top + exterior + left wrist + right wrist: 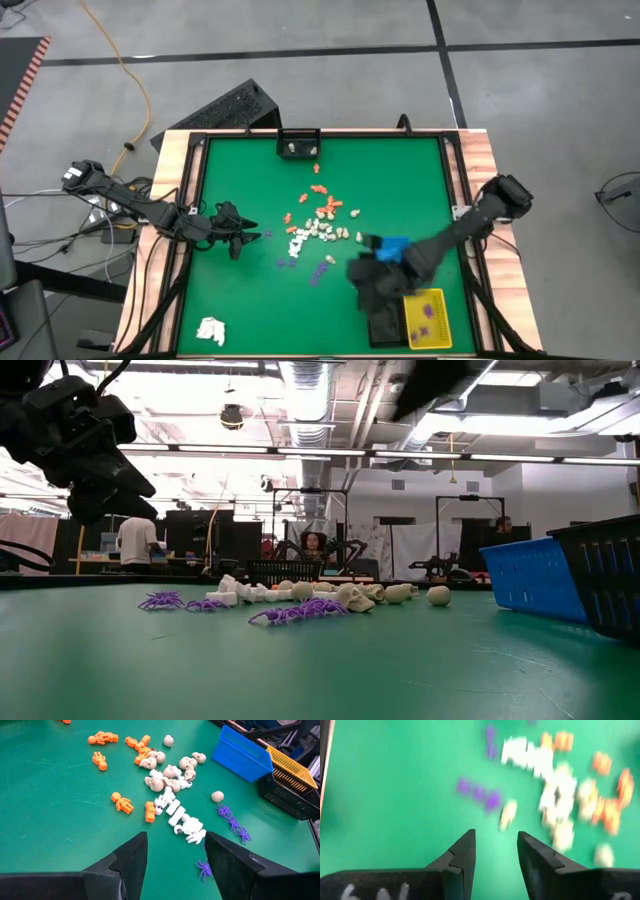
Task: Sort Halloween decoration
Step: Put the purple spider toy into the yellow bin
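Observation:
The Halloween decoration lies scattered mid-table: orange figures [325, 206] [121, 803], cream skulls [322, 231] [170, 772], white pieces [297, 246] [185, 822] and purple spiders [318, 272] [300, 611]. My left gripper [240, 241] [176, 860] hovers open left of the pile, pointing toward it. Open too, my right gripper [360, 276] [496, 851] hangs above the mat right of the pile, beside the blue tray [393, 247]. Its wrist view is blurred. Neither touches anything.
A yellow tray [428, 318] holding purple pieces and a black tray [384, 322] sit near the right near corner. A small black holder [298, 146] stands at the far edge. A white paper-like wad [211, 330] lies at the near left corner. Green mat shows bare on the left.

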Available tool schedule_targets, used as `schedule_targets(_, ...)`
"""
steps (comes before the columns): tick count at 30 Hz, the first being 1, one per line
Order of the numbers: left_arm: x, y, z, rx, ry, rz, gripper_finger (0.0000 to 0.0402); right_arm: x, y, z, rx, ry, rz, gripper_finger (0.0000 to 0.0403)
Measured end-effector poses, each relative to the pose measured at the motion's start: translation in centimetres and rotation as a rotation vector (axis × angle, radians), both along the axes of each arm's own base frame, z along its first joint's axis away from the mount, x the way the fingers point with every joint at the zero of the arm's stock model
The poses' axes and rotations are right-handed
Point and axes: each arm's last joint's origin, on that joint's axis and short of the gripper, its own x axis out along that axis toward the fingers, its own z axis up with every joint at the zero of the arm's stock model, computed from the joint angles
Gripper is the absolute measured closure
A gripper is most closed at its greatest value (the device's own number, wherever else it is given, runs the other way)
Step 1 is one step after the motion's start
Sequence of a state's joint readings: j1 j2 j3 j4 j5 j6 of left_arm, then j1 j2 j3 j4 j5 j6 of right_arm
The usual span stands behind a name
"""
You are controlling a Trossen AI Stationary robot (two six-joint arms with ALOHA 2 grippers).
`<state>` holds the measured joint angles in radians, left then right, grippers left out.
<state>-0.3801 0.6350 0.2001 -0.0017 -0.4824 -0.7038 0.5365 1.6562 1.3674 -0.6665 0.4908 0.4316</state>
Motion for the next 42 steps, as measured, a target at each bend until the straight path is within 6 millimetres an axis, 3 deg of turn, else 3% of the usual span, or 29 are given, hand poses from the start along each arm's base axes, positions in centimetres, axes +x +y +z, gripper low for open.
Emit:
schedule_targets(6, 0.0, 0.0, -0.1, 0.011, 0.009, -0.004, 0.0213, 4.8, -3.4, 0.4, -0.033, -0.168, 0.139, 0.0261)
schedule_targets(9, 0.0, 0.0, -0.1, 0.011, 0.01, -0.006, 0.0213, 7.2, -3.8, -1.1, -0.038, -0.213, 0.233, 0.0263)
schedule_targets(12, 0.0, 0.0, -0.1, 0.012, 0.012, -0.007, 0.0213, 8.3, -4.1, -3.6, -0.055, -0.141, 0.273, 0.0265)
schedule_targets(16, -0.1, 0.0, -0.1, 0.013, 0.018, -0.009, 0.0213, 8.7, -4.5, -6.5, -0.056, -0.011, 0.26, 0.0269)
schedule_targets(23, -0.1, 0.0, -0.1, 0.015, 0.018, -0.006, 0.0213, 9.4, -5.0, -9.4, -0.051, 0.086, 0.261, 0.027)
schedule_targets(32, -0.1, 0.0, -0.1, 0.015, 0.018, -0.006, 0.0213, 9.3, -6.2, -10.0, -0.021, 0.149, 0.237, 0.027)
schedule_targets(42, -0.1, 0.0, -0.2, 0.02, 0.029, -0.003, 0.0213, 9.7, -6.0, -11.7, 0.026, 0.187, 0.269, 0.027)
